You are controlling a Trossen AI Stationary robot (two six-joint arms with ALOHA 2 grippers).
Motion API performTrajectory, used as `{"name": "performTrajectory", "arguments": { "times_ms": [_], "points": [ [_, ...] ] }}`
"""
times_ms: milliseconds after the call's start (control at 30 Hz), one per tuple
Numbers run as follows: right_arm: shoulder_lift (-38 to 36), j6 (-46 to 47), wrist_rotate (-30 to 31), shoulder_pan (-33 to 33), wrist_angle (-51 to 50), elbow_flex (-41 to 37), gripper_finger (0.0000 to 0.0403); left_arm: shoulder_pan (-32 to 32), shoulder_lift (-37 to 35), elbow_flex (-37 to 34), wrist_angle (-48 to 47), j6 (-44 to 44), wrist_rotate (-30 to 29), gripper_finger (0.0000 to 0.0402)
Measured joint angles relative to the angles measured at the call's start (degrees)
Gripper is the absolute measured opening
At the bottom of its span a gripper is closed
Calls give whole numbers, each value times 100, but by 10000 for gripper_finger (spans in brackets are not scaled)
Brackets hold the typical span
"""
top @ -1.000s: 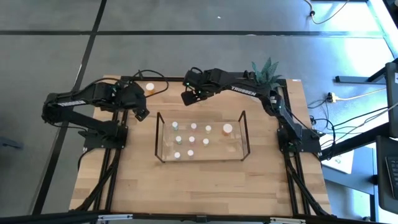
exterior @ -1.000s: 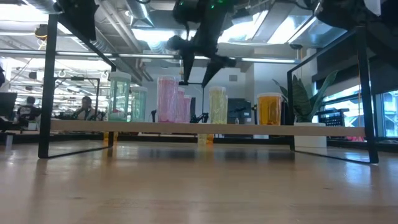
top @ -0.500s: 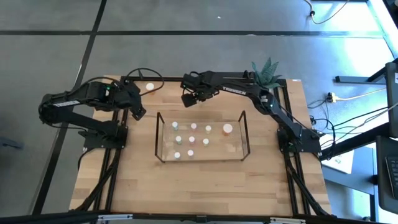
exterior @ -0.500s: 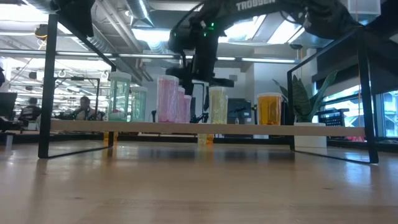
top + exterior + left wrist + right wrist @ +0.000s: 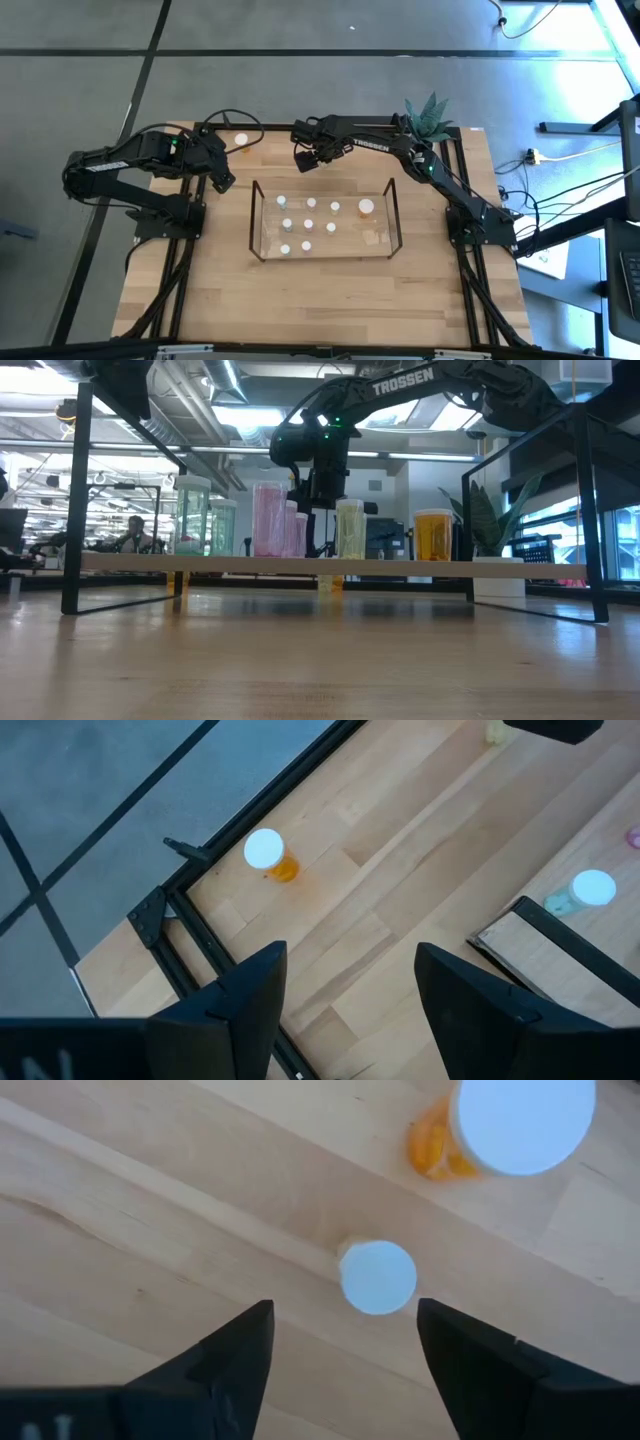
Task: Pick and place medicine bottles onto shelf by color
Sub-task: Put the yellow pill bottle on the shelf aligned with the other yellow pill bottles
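The shelf (image 5: 392, 215), a clear rack with black frame ends, stands mid-table and carries several white-capped bottles (image 5: 311, 203). Seen from the low view, greenish (image 5: 192, 515), pink (image 5: 268, 520), yellowish (image 5: 350, 528) and orange (image 5: 433, 535) bottles stand on its board. Beyond the shelf's far side, my right gripper (image 5: 345, 1370) hangs open, pointing down over a small yellowish bottle (image 5: 378, 1277) that stands on its base on the table. A wide-capped orange bottle (image 5: 520, 1120) stands beside it. My left gripper (image 5: 350, 1010) waits open at the shelf's left, raised, with an orange bottle (image 5: 268, 855) beyond it.
A potted plant (image 5: 428, 112) sits at the far right corner. Black frame rails (image 5: 190, 935) run along the table's left edge. Bare wood lies between the shelf and the near edge (image 5: 320, 300). People sit in the room beyond the table (image 5: 135, 535).
My right gripper has come down from high above the table's far side, low toward the table behind the shelf, staying open and tipping a little steeper. No bottle has moved.
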Motion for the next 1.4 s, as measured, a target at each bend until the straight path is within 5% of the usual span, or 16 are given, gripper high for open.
{"name": "performTrajectory", "arguments": {
  "times_ms": [1167, 1400],
  "points": [
    [354, -90, 196, -81, 168, 0, 248, 0, 3, 0, 2, -4, 2, 215],
    [354, -92, 231, -81, 155, 0, 204, -1, 2, 0, 2, -5, 2, 215]
  ]
}}
